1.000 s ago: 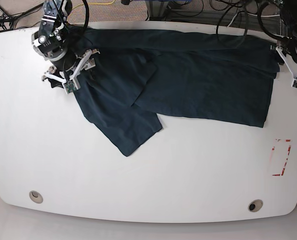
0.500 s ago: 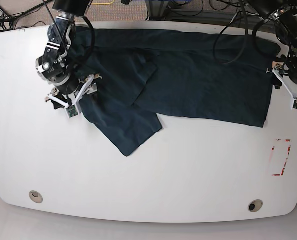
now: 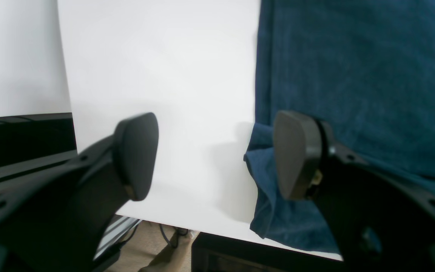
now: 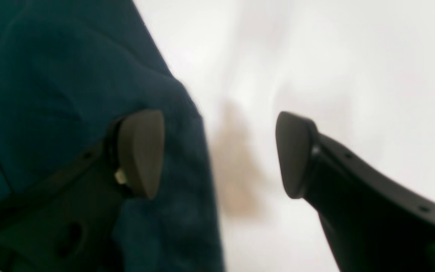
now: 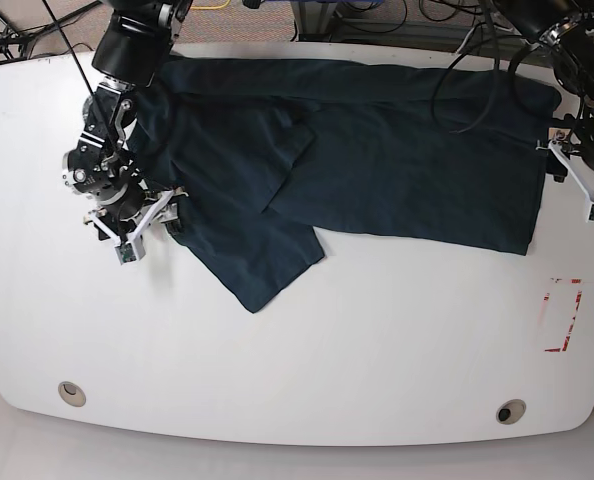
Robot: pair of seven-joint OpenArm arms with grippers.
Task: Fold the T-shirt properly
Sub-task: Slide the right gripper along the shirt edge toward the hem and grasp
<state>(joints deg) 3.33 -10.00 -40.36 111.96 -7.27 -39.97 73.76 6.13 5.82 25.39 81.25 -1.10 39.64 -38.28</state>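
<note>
White oval table [image 5: 307,360], dark navy-teal cloth T-shirt [image 5: 377,160] spread along its far half, one sleeve folded toward the near side. Left gripper [image 3: 217,158] jaws apart, empty, at shirt's edge. Right gripper [image 4: 217,155] jaws apart, empty, straddling the opposite edge.

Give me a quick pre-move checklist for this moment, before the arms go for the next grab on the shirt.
1. Left gripper open, nothing between the pads: ok.
2. Right gripper open, nothing held: ok.
3. Left gripper lined up on the T-shirt edge, one finger over cloth, the other over bare table: ok.
4. Right gripper astride the opposite edge likewise: ok.
5. Shirt lying flat: not ok, one part lies skewed toward the near side.
6. Whether the fingers touch the cloth: cannot tell.
</note>
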